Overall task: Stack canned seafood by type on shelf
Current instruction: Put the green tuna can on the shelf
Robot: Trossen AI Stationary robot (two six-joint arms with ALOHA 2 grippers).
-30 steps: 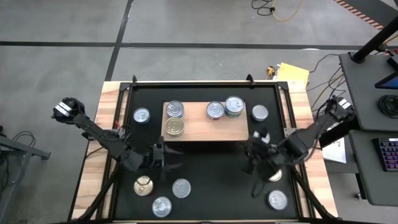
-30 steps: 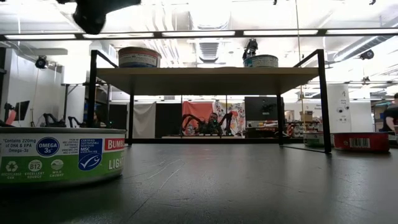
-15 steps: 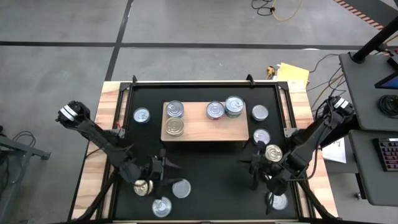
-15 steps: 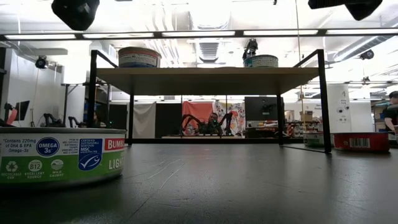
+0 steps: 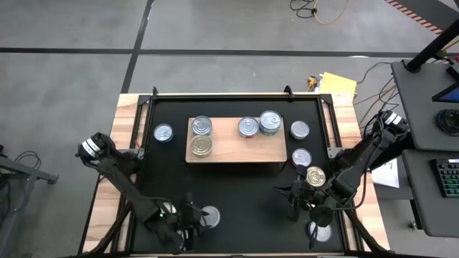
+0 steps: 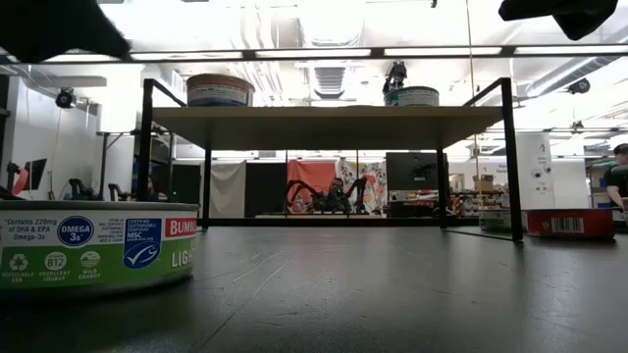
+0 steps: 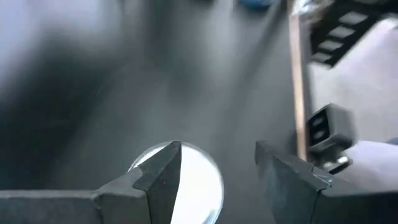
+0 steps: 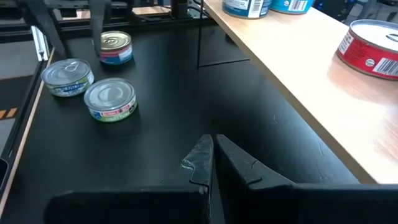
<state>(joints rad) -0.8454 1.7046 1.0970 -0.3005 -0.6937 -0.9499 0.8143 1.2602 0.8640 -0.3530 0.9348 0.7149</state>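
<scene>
While the left gripper (image 7: 214, 171) hovers jaws apart over a silver can (image 7: 193, 183) near the mat's front edge, right gripper (image 8: 213, 149) waits shut, empty.

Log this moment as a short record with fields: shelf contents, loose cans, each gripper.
shelf: light-wood shelf at the middle of the black mat
cans on shelf: four spots in the high view; gold-lidded can at its left end
loose cans: several on the mat, including three to the right of the shelf
left gripper: left gripper open, empty, low over a silver-lidded can near the front edge
right gripper: right gripper shut, empty, over the mat at front right
</scene>
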